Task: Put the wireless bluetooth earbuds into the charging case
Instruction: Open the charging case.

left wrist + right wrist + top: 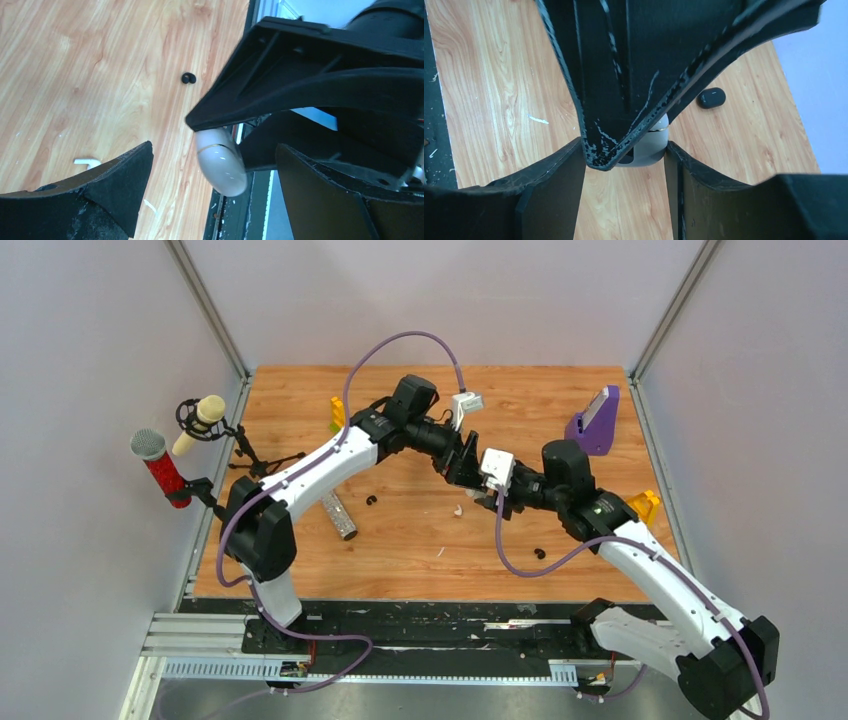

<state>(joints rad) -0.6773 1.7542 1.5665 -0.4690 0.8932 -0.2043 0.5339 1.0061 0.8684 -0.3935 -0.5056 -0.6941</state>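
My right gripper (487, 487) is shut on a white charging case (221, 161), which is closed and held above the table; the case also shows in the right wrist view (649, 150). My left gripper (468, 468) is open, with its fingers on either side of the case and not touching it. One left finger (624, 75) hides most of the case in the right wrist view. A black earbud (540, 553) lies near the front edge and also shows in the left wrist view (188, 78). Another black earbud (372, 501) lies left of centre. A white earbud (459, 510) lies below the grippers.
The black earbuds lie on the wood. A thin white sliver (440, 552) lies in front. A silver cylinder (340, 515), a purple holder (595, 420), yellow pieces (337, 412) (645, 505) and two microphones (160, 465) stand around.
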